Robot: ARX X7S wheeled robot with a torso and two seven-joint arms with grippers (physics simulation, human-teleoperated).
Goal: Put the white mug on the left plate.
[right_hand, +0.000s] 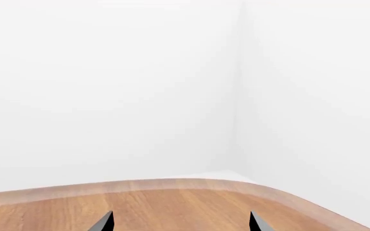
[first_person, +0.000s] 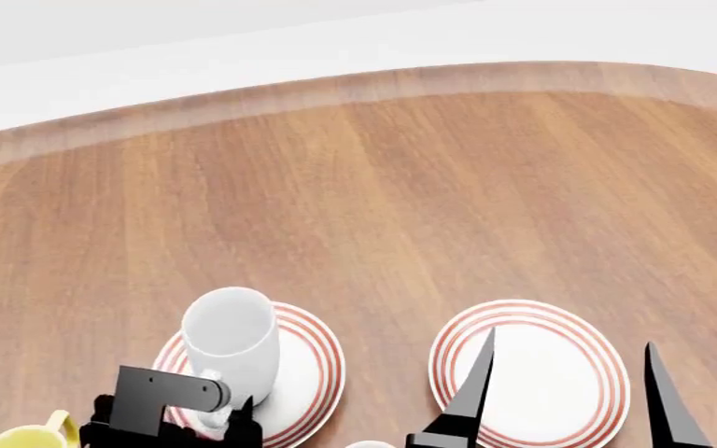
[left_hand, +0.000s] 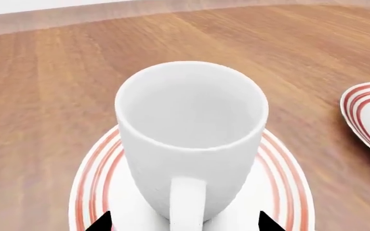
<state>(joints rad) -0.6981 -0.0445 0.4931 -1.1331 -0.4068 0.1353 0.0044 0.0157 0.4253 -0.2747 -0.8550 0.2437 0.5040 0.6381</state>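
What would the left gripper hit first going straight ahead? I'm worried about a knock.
Probably the white mug's handle, centred between the open left gripper's fingers; the mug stands on the left plate.

2 plates — 2 mugs — 2 grippers.

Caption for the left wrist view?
White mug standing upside down on the left plate, handle between the open left gripper fingertips.
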